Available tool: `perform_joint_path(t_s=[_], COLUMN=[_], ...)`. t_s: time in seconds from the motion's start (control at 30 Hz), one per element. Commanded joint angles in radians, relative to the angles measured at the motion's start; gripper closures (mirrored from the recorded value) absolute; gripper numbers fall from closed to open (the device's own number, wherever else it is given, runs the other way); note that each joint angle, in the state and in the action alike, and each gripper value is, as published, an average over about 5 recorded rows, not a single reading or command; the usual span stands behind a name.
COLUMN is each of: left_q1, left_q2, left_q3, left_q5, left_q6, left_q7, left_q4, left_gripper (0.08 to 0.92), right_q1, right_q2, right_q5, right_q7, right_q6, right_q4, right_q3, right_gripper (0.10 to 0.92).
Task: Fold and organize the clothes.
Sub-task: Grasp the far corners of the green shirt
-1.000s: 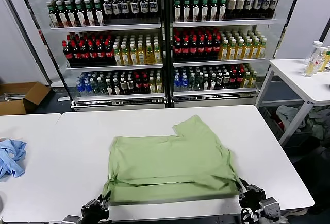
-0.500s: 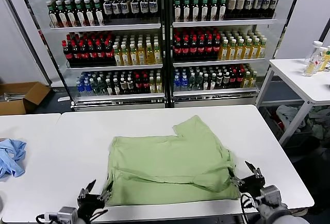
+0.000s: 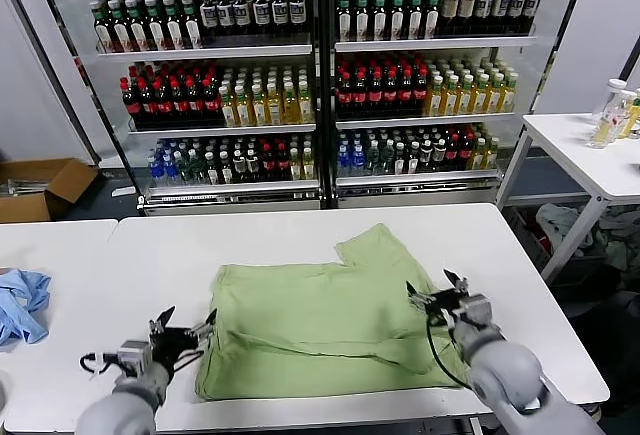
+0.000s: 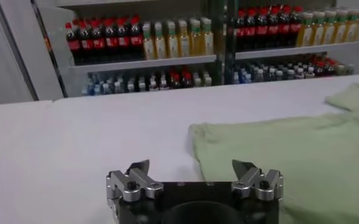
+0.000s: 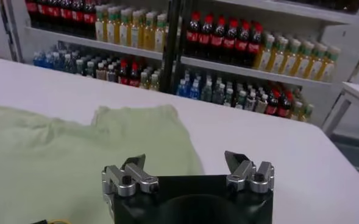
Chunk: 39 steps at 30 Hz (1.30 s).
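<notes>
- The shirt (image 3: 330, 327), partly folded, lies flat on the near middle of the white table (image 3: 300, 240), one sleeve pointing far.
- The left gripper (image 3: 182, 333) hovers just left of the shirt's near left edge, jaws spread, holding nothing.
- The right gripper (image 3: 437, 295) hangs over the shirt's right edge, jaws apart and empty.
- A blue garment (image 3: 20, 305) lies far left.

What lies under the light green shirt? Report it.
The light green soft-fabric polo shirt lies folded on the white table. Whatever is beneath it is covered. The left gripper and right gripper have open jaws, holding nothing.
</notes>
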Motion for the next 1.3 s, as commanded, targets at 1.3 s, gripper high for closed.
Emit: perform_joint_path(t_s=[1.3], left_q1=[-0.472], left_q2=[-0.023], left_q3=[0.313], left_q5=[-0.072], left_q6=[0.033], left_q7=[0.053], left_q4=[0.41], left_gripper=[0.255], right_q1=[0.488], right_q2=[0.239], right_q5=[0.044], right_q7=[-0.062], right_q6=[-0.007], right_q4=[-0.721], right_q3=[-0.237], right_gripper=[0.332])
